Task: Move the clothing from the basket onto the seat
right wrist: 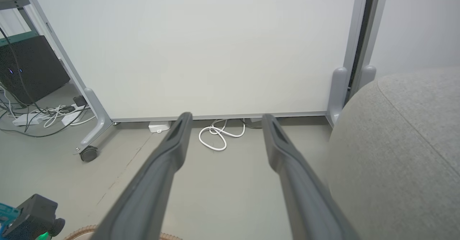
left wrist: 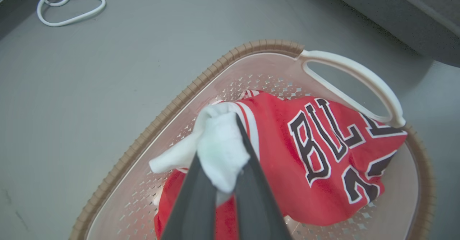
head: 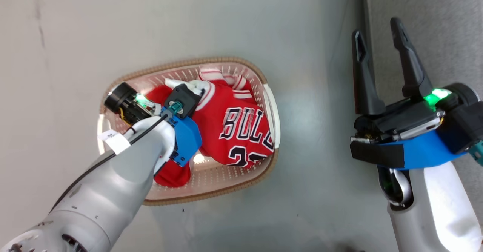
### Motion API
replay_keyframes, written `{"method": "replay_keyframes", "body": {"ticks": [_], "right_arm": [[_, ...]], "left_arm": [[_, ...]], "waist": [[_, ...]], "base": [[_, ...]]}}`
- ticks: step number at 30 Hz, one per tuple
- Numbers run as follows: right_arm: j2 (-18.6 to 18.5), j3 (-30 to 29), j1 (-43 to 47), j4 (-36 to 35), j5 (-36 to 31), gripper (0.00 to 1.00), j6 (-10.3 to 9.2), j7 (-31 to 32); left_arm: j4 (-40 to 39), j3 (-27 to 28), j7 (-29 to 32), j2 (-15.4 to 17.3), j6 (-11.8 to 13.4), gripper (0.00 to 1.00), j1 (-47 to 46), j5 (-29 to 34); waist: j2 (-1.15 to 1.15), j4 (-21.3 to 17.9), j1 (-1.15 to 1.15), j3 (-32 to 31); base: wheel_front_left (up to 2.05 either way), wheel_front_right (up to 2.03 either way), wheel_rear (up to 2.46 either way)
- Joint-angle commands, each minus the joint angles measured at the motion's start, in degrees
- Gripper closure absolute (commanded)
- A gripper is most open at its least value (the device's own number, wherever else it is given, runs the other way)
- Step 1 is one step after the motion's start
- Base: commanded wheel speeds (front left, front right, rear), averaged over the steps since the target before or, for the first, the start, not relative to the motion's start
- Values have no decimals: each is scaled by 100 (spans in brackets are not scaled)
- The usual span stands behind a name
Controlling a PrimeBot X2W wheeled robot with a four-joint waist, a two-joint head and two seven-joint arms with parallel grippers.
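Observation:
The clothing, a red jersey point(head: 234, 131) with black-and-white lettering, lies bunched in the cream basket point(head: 211, 197) on the floor. My left gripper point(left wrist: 219, 139) reaches down into the basket and is shut on a white fold at the jersey's striped edge point(left wrist: 248, 114). More red cloth point(head: 171, 174) pokes out beneath my left wrist; whether it is a separate piece I cannot tell. My right gripper point(head: 377, 27) hangs open and empty to the right of the basket, beside the grey seat point(head: 445, 25). In the right wrist view that gripper point(right wrist: 226, 118) points about level, with the seat point(right wrist: 402, 143) to its right.
A white panel point(right wrist: 215, 46) on a wheeled frame point(right wrist: 88, 153) stands behind the floor area. A coiled white cable point(right wrist: 215, 135) lies at its foot, also in the left wrist view point(left wrist: 68, 6). More cables and power strips point(right wrist: 36, 116) lie at the far left.

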Motion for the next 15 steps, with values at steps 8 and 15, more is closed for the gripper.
{"method": "replay_keyframes", "body": {"ticks": [8,15], "right_arm": [[-20,-48,373,167,61,0,3,-20],[-20,-71,643,298,94,0,3,-20]], "left_arm": [[-983,706,-29,234,154,100,666,228],[-1788,1380,-30,364,187,100,1227,635]], "waist": [[0,107,0,-1114],[0,191,0,-1811]], "base": [[0,0,0],[0,0,0]]}}
